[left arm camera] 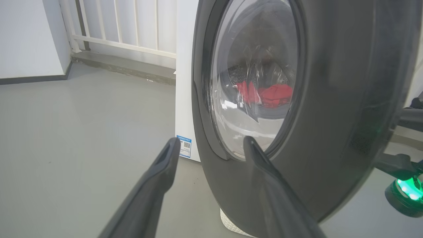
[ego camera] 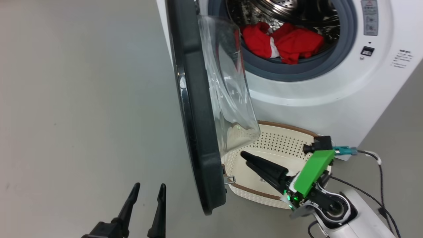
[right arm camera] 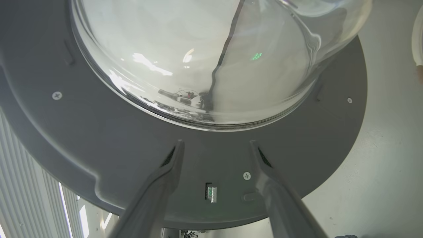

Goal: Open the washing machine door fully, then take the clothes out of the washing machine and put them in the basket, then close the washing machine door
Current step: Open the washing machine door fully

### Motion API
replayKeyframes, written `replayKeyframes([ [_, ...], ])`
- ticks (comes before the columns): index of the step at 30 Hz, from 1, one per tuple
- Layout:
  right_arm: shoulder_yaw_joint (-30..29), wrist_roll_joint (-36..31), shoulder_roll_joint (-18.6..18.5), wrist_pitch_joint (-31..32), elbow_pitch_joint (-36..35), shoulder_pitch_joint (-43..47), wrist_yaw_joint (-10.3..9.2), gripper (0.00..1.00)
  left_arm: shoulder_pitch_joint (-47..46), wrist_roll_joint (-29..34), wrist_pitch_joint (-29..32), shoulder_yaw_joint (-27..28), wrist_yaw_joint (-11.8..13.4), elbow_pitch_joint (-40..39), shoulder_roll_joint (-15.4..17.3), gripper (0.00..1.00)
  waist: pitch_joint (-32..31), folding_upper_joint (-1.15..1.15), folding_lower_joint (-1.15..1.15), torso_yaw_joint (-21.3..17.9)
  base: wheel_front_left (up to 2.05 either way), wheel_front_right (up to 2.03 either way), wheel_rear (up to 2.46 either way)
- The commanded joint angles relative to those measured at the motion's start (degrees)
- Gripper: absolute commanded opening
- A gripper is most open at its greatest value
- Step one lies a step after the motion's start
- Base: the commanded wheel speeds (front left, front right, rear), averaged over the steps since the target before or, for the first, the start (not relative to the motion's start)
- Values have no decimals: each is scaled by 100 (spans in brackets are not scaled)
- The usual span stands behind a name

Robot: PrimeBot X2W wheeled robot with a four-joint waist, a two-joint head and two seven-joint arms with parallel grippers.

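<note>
Two unreadable labels on washer (ego camera: 330, 99): blue sticker (left arm camera: 183, 146), grey tag (ego camera: 369, 17). Left hand (ego camera: 149, 185), right hand (ego camera: 245, 158) spread, empty, flanking door (ego camera: 195, 115).

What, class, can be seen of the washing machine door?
The washing machine door is round: a wide dark grey plastic-looking rim around a bulging clear glass bowl. It stands open, out from the washing machine, bowl above the basket. Its inner face shows screws and a latch. The open right hand points at it; contact unclear.
</note>
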Motion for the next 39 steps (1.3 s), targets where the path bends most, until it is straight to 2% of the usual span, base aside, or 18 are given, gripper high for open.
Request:
replayKeyframes([
  [1,36,-108,2,-102,-126,13,44,100,-117,54,-69,237,-19,-116,41,100,-21,0,0,-92,0,0,0],
  [15,-194,-204,-138,-720,-52,758,44,100,9,105,-69,439,-94,-57,41,100,-186,0,0,-406,0,0,0],
  [23,-137,-595,-369,-1289,-22,1020,44,100,55,121,-69,494,-121,-29,41,100,-207,0,0,-506,0,0,0],
  [32,460,-1286,-849,-2266,103,1176,44,100,62,109,-69,524,-142,1,41,100,-197,0,0,-581,0,0,0],
  [39,1112,-1948,-1293,-3335,401,1038,44,100,56,102,-69,542,-143,23,41,100,-186,0,0,-629,0,0,0],
])
